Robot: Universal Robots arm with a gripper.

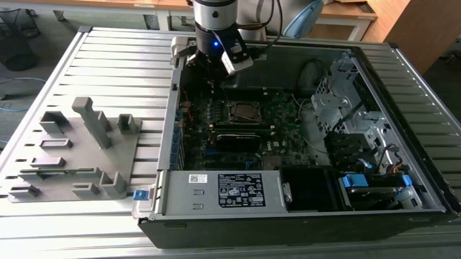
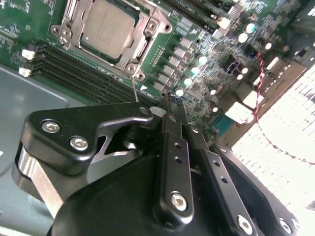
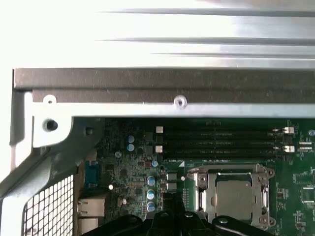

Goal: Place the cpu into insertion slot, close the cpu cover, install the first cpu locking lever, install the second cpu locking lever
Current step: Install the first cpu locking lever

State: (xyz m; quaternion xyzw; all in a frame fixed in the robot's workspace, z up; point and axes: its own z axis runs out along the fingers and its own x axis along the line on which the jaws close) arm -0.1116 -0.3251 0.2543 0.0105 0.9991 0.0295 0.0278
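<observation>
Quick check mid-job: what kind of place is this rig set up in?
Probably a robotics lab or workshop: an open computer case sits on a slatted metal table beside a grey parts fixture, with wooden desks and a wire bin behind.

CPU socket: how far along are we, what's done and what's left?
Done: the cpu sits in the insertion slot, with the cpu cover down around it. In hand: nothing visible; the gripper is shut, just off the socket's corner. A thin metal rod runs from that corner toward it, likely a locking lever. Left: I can't confirm either lever is latched.
</observation>
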